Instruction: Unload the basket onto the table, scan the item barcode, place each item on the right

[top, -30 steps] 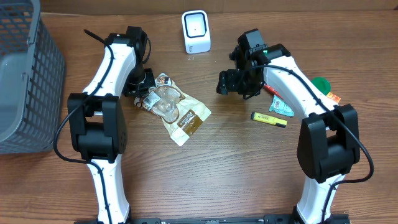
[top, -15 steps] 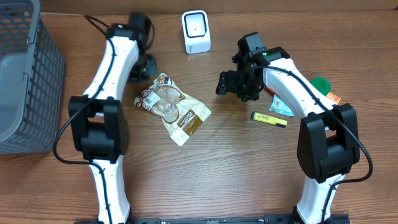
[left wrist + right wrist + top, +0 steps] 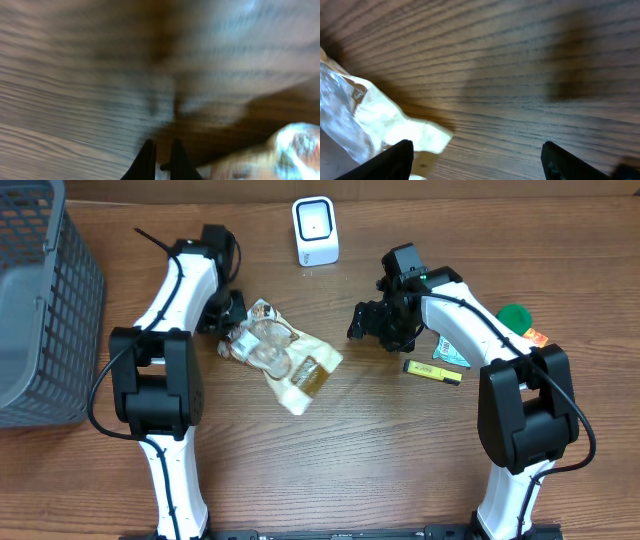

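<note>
Scan not yet done. Snack bag lies on the table, apart from the scanner. Left gripper closed tight at the bag's corner; a pinch can't be confirmed. Right gripper wide, empty. Lift and presentation remain.

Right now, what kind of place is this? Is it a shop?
It looks like a pretend shop checkout, probably a test setup. On a wooden table there is a white scanner, a grey shopping basket, and a snack bag waiting to be scanned.
</note>
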`<state>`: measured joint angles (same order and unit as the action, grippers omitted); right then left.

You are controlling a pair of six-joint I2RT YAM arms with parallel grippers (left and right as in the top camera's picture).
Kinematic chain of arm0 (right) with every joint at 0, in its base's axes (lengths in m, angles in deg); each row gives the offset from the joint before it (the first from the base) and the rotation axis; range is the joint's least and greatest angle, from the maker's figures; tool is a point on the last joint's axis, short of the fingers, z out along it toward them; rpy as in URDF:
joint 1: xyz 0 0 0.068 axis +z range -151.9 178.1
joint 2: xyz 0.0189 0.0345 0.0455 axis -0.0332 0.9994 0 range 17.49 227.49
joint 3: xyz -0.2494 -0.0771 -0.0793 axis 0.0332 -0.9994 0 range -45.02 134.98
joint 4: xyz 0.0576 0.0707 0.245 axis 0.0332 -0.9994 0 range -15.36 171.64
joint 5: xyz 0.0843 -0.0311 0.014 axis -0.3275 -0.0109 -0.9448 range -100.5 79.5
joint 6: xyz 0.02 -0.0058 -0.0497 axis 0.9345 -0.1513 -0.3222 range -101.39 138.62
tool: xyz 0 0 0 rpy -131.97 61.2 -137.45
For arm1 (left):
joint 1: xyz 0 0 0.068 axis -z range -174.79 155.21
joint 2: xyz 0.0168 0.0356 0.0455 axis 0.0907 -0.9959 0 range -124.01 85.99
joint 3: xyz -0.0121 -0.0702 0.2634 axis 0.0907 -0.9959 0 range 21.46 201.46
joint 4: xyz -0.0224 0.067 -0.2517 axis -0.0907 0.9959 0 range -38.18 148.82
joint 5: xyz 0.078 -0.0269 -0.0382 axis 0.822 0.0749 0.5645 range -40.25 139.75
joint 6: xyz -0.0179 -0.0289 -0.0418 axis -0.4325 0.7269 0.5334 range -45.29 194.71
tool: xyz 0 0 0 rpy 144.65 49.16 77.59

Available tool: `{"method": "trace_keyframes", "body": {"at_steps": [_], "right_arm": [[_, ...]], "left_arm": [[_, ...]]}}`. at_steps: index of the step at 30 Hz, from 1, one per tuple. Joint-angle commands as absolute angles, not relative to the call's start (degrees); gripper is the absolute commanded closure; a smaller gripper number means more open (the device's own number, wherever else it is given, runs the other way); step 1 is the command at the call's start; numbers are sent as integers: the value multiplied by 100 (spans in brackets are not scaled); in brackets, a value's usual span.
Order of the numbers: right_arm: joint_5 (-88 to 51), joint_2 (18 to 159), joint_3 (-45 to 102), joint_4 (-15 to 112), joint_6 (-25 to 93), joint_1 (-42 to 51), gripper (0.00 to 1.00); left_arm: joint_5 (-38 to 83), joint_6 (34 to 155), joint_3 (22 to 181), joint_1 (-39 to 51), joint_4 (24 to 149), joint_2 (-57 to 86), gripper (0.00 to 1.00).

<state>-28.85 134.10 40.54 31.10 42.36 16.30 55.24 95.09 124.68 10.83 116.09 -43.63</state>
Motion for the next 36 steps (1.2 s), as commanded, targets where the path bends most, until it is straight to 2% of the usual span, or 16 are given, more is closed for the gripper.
{"method": "trace_keyframes", "body": {"at_steps": [1, 9, 19, 32, 36], "right_arm": [[-3219, 13271, 3807, 3267, 4335, 1651, 16], [-3567, 13271, 3483, 3595, 4328, 1651, 9], [-3847, 13271, 3374, 3558, 4466, 1651, 9], [-4192, 13271, 2919, 3634, 4584, 1651, 11], [-4168, 13266, 2978, 3614, 4514, 1584, 15]], "left_arm": [[5352, 9378, 12261, 1269, 11478, -4420, 96], [5140, 9378, 12040, 1695, 11491, -4420, 96], [4995, 9525, 12029, 2170, 11506, -4420, 96], [4993, 9553, 12029, 2216, 11504, -4420, 96], [4998, 9551, 12029, 2216, 11506, -4420, 96]]}}
